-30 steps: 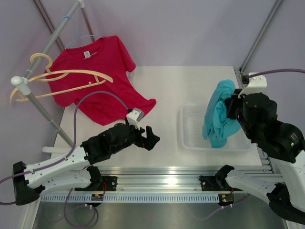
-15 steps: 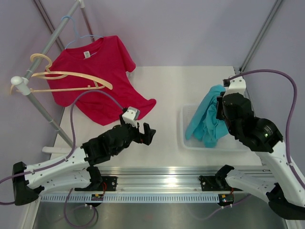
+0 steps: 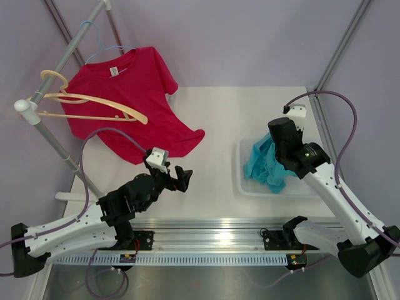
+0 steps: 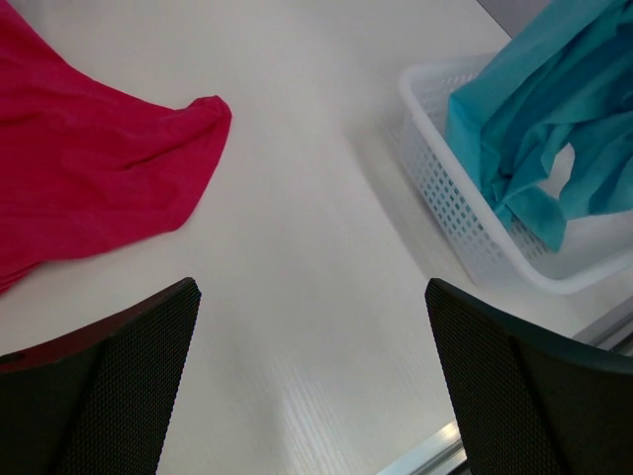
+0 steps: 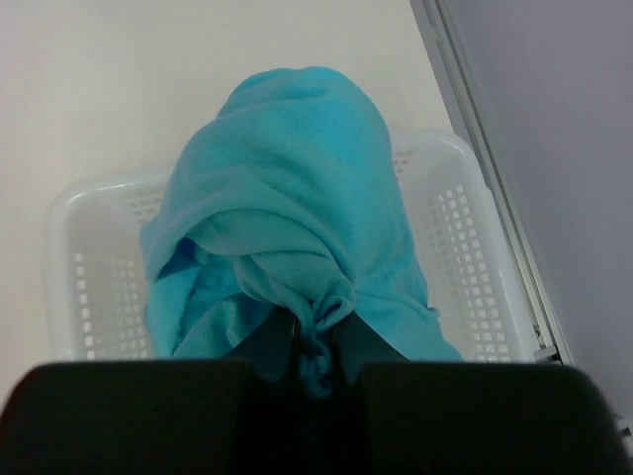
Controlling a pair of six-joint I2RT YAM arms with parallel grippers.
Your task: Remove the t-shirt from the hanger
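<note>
Grasping teal t-shirt (image 5: 287, 198) in clenched right jaws over white basket (image 5: 89, 267) at right table (image 3: 219, 112) edge; left jaws released above tabletop.

Overhead view, close wrist views, basket (image 3: 241, 169) shared

red t-shirt (image 4: 89, 168) cropped, basket (image 4: 445, 198) floor probably covered

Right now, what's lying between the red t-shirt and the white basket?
Nothing but bare tabletop. The left wrist view shows that stretch open from the red t-shirt hem to the white basket.
</note>
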